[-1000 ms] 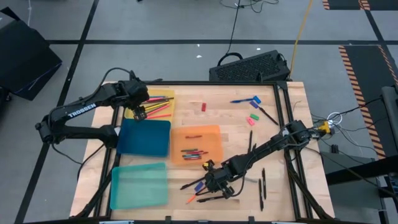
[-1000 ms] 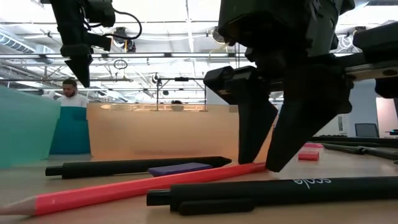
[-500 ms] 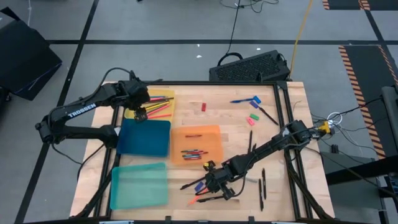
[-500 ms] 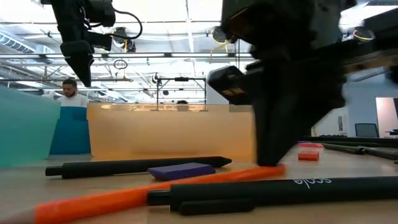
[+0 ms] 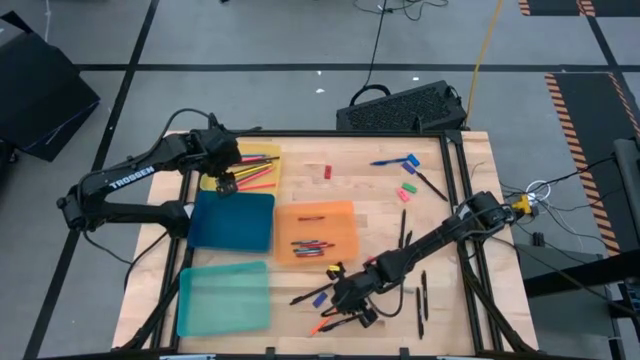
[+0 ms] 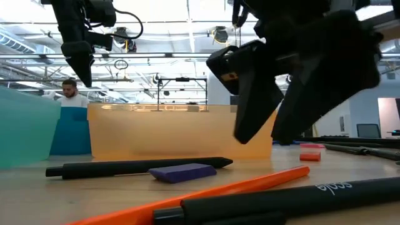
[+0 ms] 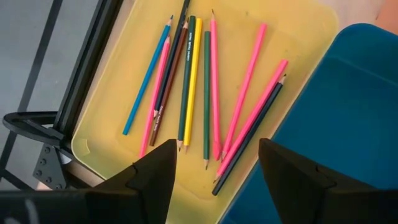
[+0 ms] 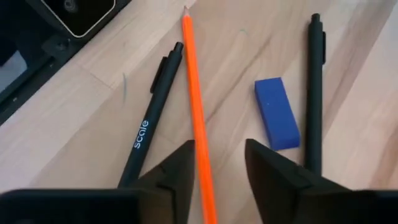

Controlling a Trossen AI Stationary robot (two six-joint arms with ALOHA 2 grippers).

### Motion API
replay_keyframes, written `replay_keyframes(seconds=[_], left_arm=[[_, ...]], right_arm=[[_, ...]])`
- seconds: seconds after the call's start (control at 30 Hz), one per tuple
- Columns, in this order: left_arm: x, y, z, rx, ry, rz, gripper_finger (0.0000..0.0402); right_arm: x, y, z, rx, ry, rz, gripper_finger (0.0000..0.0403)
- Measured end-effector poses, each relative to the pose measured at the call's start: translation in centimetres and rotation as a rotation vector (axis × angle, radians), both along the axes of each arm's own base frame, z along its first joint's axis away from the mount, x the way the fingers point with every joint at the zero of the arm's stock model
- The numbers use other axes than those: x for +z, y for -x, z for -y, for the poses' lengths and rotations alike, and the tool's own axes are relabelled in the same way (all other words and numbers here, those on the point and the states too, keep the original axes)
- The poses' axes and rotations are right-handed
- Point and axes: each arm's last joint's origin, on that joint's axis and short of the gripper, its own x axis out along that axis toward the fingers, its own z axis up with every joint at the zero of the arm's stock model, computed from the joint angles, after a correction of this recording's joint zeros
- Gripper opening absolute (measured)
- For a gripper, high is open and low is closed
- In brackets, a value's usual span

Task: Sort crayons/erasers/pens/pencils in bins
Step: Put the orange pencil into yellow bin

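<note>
Four shallow plastic bins sit on the left half of the wooden table (image 5: 380,215): a yellow bin (image 5: 262,160) at the far left corner, a dark blue bin (image 5: 232,222) just in front of it, an orange bin (image 5: 316,212) beside the blue one, and a teal bin (image 5: 222,297) nearest the front edge. In the left wrist view we see the yellow bin holding a loose fan of long thin pencils (image 7: 211,87) in pink, yellow, green, blue and brown. The orange bin carries a few short crayons (image 5: 312,244) and one red stick near its far wall.

Near the front of the table, right of the teal bin, lies a long orange pencil (image 8: 198,118), flat on the wood. A black pen printed "scale" (image 8: 149,121) lies just beside it on one side; a small blue block eraser (image 8: 277,113) and another slim black pen (image 8: 314,87) lie on the other. The right gripper (image 5: 352,303) hovers low over this cluster, its fingers (image 8: 277,177) spread with the orange pencil running between them, not pinched.

The left gripper (image 5: 226,182) hangs above the near edge of the yellow bin, its fingers (image 7: 152,174) spread and empty.

At the far right of the table we see a blue pen (image 5: 385,161), small green and pink erasers (image 5: 405,190), and a red eraser (image 5: 327,172) lying apart. Two more black pens (image 5: 421,300) rest near the right rail.
</note>
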Motion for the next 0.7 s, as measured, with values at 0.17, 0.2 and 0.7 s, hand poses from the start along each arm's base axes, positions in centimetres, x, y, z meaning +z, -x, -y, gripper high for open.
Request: replay_keyframes(seconds=[0.17, 0.2, 0.7], left_arm=[[0.1, 0.2, 0.2, 0.006, 0.005, 0.009, 0.0227], [0.2, 0.3, 0.3, 0.009, 0.006, 0.016, 0.0227], [1.9, 1.6, 2.5, 0.036, -0.027, 0.162, 0.0227]], right_arm=[[-1.6, 1.1, -0.1, 0.024, -0.018, 0.062, 0.016], [-1.9, 1.3, -0.1, 0.03, -0.024, 0.08, 0.0159], [-6.8, 3.7, 1.4, -0.012, -0.136, 0.228, 0.0095]])
